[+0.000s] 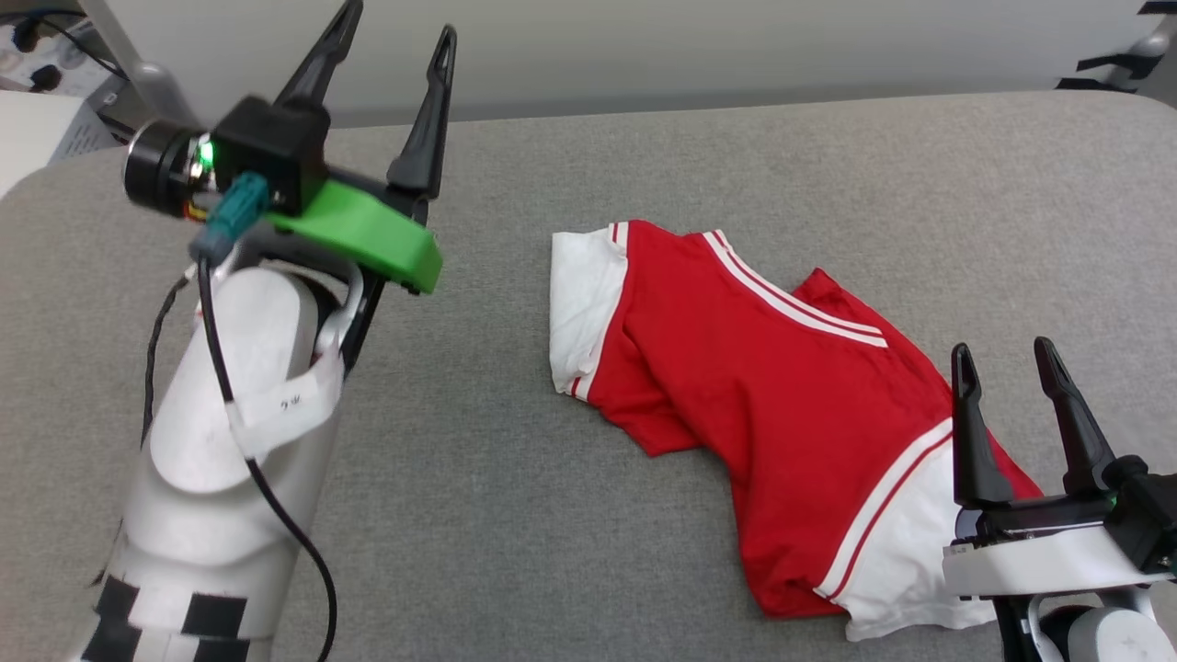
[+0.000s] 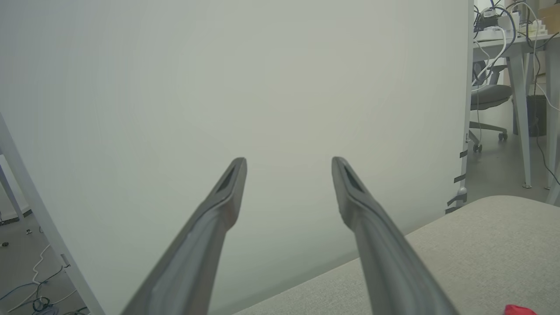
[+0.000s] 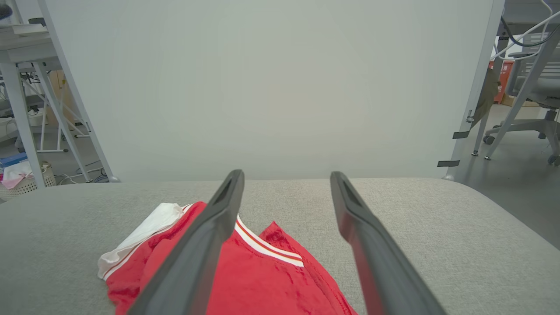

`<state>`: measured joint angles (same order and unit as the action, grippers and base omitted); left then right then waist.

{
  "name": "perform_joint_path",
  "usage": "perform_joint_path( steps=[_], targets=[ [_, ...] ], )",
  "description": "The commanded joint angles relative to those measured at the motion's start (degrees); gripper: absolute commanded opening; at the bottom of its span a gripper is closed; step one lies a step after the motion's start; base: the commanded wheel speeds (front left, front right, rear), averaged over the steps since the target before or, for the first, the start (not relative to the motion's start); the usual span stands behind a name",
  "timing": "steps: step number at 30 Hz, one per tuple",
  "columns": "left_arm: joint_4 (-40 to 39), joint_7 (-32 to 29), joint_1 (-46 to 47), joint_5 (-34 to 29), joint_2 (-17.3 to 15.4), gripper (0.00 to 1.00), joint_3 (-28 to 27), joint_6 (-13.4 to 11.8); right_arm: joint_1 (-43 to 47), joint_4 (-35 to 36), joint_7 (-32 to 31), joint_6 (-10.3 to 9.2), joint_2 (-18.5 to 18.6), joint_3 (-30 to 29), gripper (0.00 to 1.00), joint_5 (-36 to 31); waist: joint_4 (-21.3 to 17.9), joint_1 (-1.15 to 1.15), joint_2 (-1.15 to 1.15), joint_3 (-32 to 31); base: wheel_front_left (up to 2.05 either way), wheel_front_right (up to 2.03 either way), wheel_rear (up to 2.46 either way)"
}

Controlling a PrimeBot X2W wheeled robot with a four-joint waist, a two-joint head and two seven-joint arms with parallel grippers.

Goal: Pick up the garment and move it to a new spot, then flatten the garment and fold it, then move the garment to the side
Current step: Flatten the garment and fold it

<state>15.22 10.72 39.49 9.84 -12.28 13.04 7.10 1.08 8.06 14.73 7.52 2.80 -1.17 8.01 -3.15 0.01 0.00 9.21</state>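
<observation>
Cloth is the main concern: the shirt (image 1: 782, 386) looks like thin, soft jersey, light and limp. It will likely sag and trail from a single pinch rather than lift as one piece.

In the head view it lies rumpled on the grey worktop (image 1: 515, 515), running from the centre toward 4 o'clock. One white sleeve (image 1: 579, 303) is at the 10 o'clock end of the heap and the other sleeve (image 1: 901, 552) at the 5 o'clock end. A red-and-white striped band (image 1: 791, 299) crosses the upper part. The body is bunched and folded over itself, so no lettering shows.

The right claw (image 1: 1002, 351) sits at 4 o'clock with its jaws spread wide and nothing between them. It is over the near end of the shirt, clear of the cloth. The left claw (image 1: 397, 26) is raised at 10 o'clock, well apart from the shirt. It is also spread and empty, pointing at the pale panel (image 2: 218, 87) behind the worktop.

The near sleeve seam or the striped band probably offers the surest hold, since doubled fabric there gives the fingers more to bite. A pinch on a flat single layer may slip or drag the heap across the padding. Taking hold at two corners, one per claw, would likely carry it without stretching.
</observation>
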Motion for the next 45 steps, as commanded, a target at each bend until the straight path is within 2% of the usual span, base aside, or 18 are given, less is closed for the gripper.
perform_joint_path(
  steps=[1, 4, 5, 6, 14, 18, 22, 30, 37, 38, 39, 40, 45],
  targets=[
    [0.8, -1.6, 2.8, 1.6, -0.6, 1.0, 1.2, 0.3, -1.2, 0.2, 0.3, -0.03, 0.1, 0.1, 1.0, -0.4, -2.9, -0.01, 0.0, 3.0, 0.0, 0.0, 0.0],
    [2.1, -6.8, 7.9, 5.9, -2.5, 1.0, 7.0, 0.4, -2.2, 0.3, 0.3, -0.03, 0.1, -0.2, 1.0, -0.1, -4.1, -0.01, 0.0, 4.8, 0.0, 0.0, 0.0],
    [3.6, -12.9, 11.9, 10.3, -4.1, 1.0, 12.1, 0.4, -3.1, 0.3, 0.3, -0.03, 0.1, -0.2, 1.0, 0.3, -5.3, -0.01, 0.0, 6.3, 0.0, 0.0, 0.0],
    [4.1, -15.2, 13.4, 11.9, -4.7, 1.0, 14.0, 0.4, -3.4, 0.3, 0.3, -0.03, 0.1, -0.2, 1.0, 0.5, -5.8, -0.01, 0.0, 6.9, 0.0, 0.0, 0.0],
    [8.6, -33.1, 20.4, 22.4, -9.1, 1.0, 26.9, 0.4, -5.6, 0.1, 0.3, -0.03, 0.1, 0.0, 1.0, 1.8, -9.3, -0.01, 0.0, 10.2, 0.0, 0.0, 0.0],
    [9.2, -40.2, 21.8, 26.3, -11.4, 1.0, 33.0, 0.4, -6.2, 0.1, 0.3, -0.03, 0.1, 0.0, 1.0, 2.2, -10.6, -0.01, 0.0, 11.5, 0.0, 0.0, 0.0],
    [9.7, -44.1, 21.8, 30.1, -13.2, 1.0, 37.0, 0.4, -6.8, 0.0, 0.3, -0.03, 0.1, -0.1, 1.0, 2.6, -11.6, -0.01, 0.0, 12.5, 0.0, 0.0, 0.0],
    [12.7, -47.4, 21.0, 33.6, -15.2, 1.0, 44.3, 0.4, -7.8, 0.1, 0.3, -0.03, 0.1, 0.0, 1.0, 3.0, -12.4, -0.01, 0.0, 14.4, 0.0, 0.0, 0.0],
    [14.2, -51.8, 20.3, 35.1, -17.1, 1.0, 54.2, 0.4, -8.5, 0.0, 0.3, -0.03, 0.1, 0.2, 1.0, 3.0, -12.5, -0.01, 0.0, 15.0, 0.0, 0.0, 0.0],
    [14.2, -51.7, 20.4, 35.4, -17.3, 0.96, 54.9, 0.4, -8.5, -0.1, 0.3, -0.03, 0.1, 0.2, 1.0, 3.0, -12.5, -0.01, 0.0, 15.1, 0.0, 0.0, 0.0],
    [14.2, -51.3, 20.6, 35.9, -17.4, 0.1, 55.5, 0.4, -8.5, -0.1, 0.3, -0.03, 0.1, 0.2, 1.0, 3.0, -12.4, -0.01, 0.0, 15.1, 0.0, 0.0, 0.0],
    [14.2, -50.9, 20.8, 36.3, -17.5, 0.0, 55.9, 0.4, -8.6, -0.1, 0.3, -0.03, 0.1, 0.2, 1.0, 3.0, -12.4, -0.01, 0.0, 15.0, 0.0, 0.0, 0.0],
    [14.8, -45.0, 22.3, 37.0, -17.1, 0.0, 56.9, 0.4, -8.4, -0.5, 0.3, -0.03, 0.1, 0.1, 1.0, 2.8, -11.7, -0.01, 0.0, 14.1, 0.0, 0.0, 0.0]
  ],
)
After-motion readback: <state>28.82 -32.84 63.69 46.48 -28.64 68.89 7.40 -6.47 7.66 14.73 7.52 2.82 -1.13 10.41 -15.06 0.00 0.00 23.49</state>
